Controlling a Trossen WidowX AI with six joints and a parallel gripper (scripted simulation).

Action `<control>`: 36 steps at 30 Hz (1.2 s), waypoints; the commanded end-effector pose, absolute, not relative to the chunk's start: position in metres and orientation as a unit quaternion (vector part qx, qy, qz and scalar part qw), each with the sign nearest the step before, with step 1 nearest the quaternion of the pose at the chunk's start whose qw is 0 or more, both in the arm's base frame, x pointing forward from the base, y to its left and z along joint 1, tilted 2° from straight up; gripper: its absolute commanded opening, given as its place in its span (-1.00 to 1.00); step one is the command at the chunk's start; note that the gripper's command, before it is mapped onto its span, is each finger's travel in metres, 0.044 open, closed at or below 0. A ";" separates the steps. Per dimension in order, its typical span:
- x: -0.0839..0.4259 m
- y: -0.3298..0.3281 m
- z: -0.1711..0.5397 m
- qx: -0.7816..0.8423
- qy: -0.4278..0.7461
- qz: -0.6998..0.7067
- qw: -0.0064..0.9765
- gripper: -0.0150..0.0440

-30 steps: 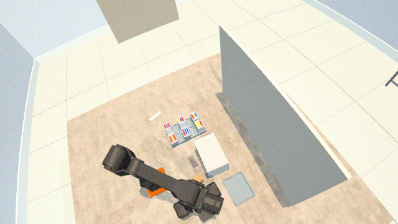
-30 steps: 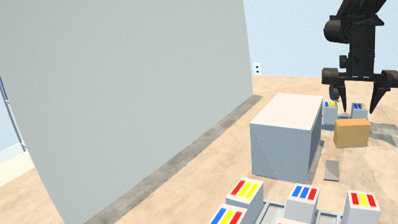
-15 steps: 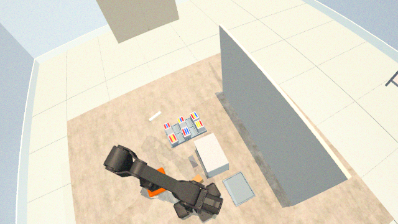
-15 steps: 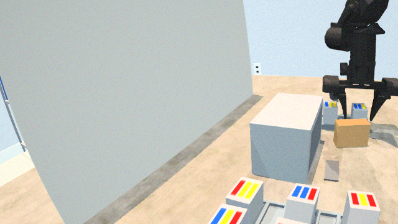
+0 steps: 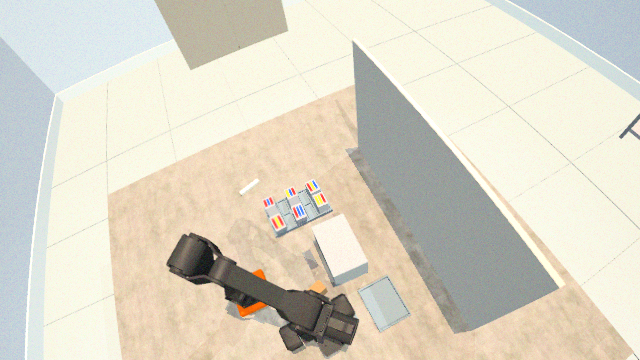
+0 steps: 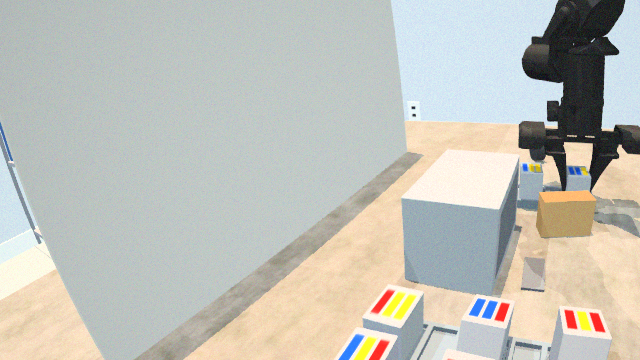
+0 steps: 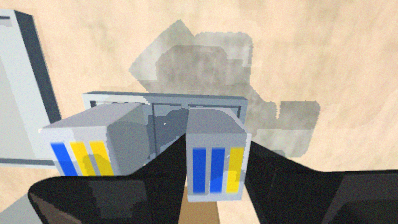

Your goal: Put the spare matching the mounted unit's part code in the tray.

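My gripper [image 6: 579,188] [image 7: 210,138] is shut on a grey spare with blue, blue and yellow stripes [image 6: 578,172] [image 7: 217,170]. One finger is against each side. The spare is upright at the right slot of a small rack [image 7: 167,95]; its base is partly hidden. A spare with blue, yellow and yellow stripes [image 6: 531,181] [image 7: 129,137] stands in the same rack, to the left. The tray [image 5: 384,302] [image 7: 11,100] is empty and lies left of that rack in the wrist view. No mounted unit or printed back code can be made out.
A large pale box [image 5: 341,245] [image 6: 460,180] and a tan block [image 5: 318,287] [image 6: 566,215] stand near the gripper. A tall grey wall [image 5: 440,190] [image 6: 210,150] runs beyond the tray. Another rack [image 5: 286,207] holds several striped spares. An orange piece [image 5: 254,308] lies under the arm.
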State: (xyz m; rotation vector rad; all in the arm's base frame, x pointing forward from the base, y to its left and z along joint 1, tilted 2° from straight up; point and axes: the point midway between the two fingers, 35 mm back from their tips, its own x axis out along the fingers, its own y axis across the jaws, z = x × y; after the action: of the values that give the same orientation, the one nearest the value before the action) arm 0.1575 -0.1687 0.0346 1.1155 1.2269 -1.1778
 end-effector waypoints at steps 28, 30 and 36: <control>0.158 -0.166 0.114 0.464 0.514 -0.493 0.526 -0.49; 0.158 -0.166 0.114 0.464 0.514 -0.493 0.526 -0.49; 0.160 -0.168 0.125 0.464 0.515 -0.492 0.527 -0.49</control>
State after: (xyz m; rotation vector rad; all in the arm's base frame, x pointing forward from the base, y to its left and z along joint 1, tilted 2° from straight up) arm 0.1583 -0.1661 0.1156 1.1093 1.2379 -1.1765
